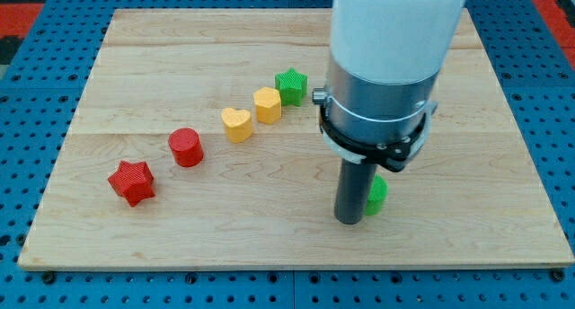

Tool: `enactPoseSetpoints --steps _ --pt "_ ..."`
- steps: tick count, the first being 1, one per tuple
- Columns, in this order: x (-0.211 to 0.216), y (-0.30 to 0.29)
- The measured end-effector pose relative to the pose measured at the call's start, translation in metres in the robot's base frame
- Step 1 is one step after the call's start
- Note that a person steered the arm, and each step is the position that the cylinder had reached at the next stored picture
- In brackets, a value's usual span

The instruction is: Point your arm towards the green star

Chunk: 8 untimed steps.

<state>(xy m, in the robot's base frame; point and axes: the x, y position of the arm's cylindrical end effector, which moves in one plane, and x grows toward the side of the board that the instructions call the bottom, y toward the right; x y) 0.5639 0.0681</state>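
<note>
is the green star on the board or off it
On the board: the green star sits flat on the wood, touching the yellow block.

Star [291,84] right of hexagon [268,104]

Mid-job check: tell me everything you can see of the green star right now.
The green star is a small, chunky block of ribbed, plastic-looking bright green material with short blunt points. It lies flat on the wooden board, toward the view's top, at the upper end of a diagonal line of blocks. The yellow block sits tight against its lower-left side; whether they touch I cannot tell. My tip is well away from it, toward the view's bottom right.
</note>
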Motion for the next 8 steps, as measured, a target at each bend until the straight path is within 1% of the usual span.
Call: enactPoseSetpoints --steps 1,2,3,4,5,6,8 --pt "0.0 0.004" --pt "0.038 0.007" --pt "0.021 0.083" --pt "-0.044 0.15" --pt "-0.102 0.147" --pt "-0.138 0.1" --pt "-0.206 -0.019"
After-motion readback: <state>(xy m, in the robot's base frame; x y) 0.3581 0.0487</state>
